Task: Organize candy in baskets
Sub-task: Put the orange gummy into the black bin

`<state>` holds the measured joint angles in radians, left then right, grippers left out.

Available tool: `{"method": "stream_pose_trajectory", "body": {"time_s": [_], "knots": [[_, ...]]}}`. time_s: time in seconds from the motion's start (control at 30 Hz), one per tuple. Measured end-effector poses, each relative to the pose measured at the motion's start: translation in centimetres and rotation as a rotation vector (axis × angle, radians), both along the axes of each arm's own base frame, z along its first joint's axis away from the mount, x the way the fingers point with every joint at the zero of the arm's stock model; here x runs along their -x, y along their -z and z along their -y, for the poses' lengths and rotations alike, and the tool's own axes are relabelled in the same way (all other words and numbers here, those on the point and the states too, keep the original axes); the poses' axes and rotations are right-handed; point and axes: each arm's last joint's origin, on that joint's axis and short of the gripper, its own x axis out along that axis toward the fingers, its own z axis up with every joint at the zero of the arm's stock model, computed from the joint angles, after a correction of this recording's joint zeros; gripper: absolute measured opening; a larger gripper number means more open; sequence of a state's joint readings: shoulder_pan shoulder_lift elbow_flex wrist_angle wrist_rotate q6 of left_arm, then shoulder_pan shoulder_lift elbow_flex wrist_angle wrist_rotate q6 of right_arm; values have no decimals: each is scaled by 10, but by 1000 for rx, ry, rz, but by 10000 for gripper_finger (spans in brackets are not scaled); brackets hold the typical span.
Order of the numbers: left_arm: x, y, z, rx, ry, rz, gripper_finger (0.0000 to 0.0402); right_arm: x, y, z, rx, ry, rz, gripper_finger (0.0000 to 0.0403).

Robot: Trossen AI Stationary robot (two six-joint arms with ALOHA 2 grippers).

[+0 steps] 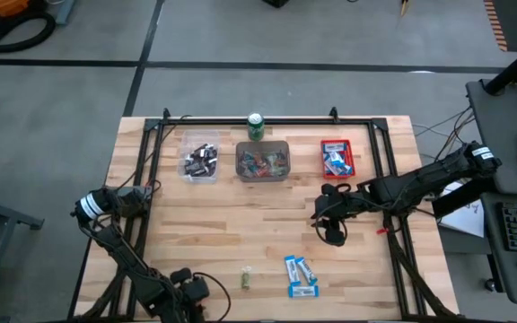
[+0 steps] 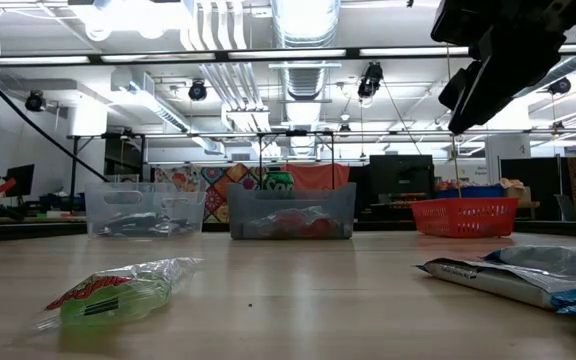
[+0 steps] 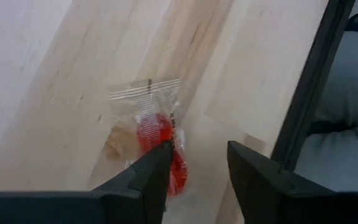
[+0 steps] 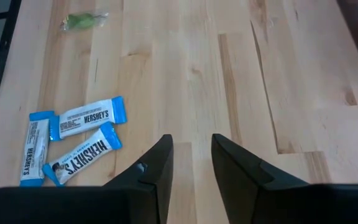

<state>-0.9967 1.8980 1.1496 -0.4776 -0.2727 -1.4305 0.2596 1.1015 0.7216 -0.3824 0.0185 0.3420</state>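
Observation:
Three baskets stand in a row at the far side: clear (image 1: 200,160) with dark candy, grey (image 1: 263,162) with mixed candy, red (image 1: 337,158) with blue-and-white bars. Loose candy lies near the front edge: a green piece (image 1: 247,280) and three blue-and-white bars (image 1: 301,274). A red candy in clear wrap (image 3: 157,138) lies on the table under my left gripper (image 3: 197,163), which is open and low at the near left. One fingertip (image 3: 161,163) stands over the candy's near end. My right gripper (image 4: 191,155) hangs open above bare wood at mid right, nothing between its fingers.
A green drink can (image 1: 256,126) stands behind the grey basket. A black metal frame (image 3: 312,74) runs along the table edge close beside my left gripper. Bare wood lies between the baskets and the loose candy.

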Motion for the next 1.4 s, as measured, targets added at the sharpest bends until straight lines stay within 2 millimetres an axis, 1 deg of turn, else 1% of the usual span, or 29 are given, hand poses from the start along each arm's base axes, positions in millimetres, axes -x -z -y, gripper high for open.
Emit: {"method": "stream_pose_trajectory", "body": {"time_s": [0.1, 0.23, 0.27, 0.47, 0.7, 0.87, 1.0, 1.1, 1.2, 1.27, 1.4], "knots": [[2, 1, -3, -42, 3, -12, 106, 0, 0, 0, 0, 0, 1, 100], [3, 2, -6, -82, 22, -23, 22, 0, 0, 0, 0, 0, 2, 101], [3, 2, -6, -84, 25, -22, 12, 0, 0, 0, 0, 0, 2, 102], [3, -5, -11, -149, 32, 54, 2, -1, -1, 0, 4, 5, 9, 103], [-4, -33, -26, -290, 29, 254, 0, -3, -2, -1, -5, 2, 54, 94], [-14, -52, -40, -383, 57, 343, 0, -6, -2, -1, -1, -14, 113, 95], [-24, -65, -55, -485, 89, 388, 0, -10, -5, -2, 17, -42, 186, 94], [-30, -72, -70, -565, 89, 379, 0, -13, -8, -2, 44, -11, 260, 89], [-35, -72, -87, -673, 65, 328, 0, -16, -8, 0, 67, 33, 338, 84], [-38, -71, -98, -733, 38, 295, 0, -15, -5, 0, 86, 40, 377, 82], [-50, -70, -116, -770, 0, 257, 0, -13, 5, 1, 84, 39, 413, 79]]}}
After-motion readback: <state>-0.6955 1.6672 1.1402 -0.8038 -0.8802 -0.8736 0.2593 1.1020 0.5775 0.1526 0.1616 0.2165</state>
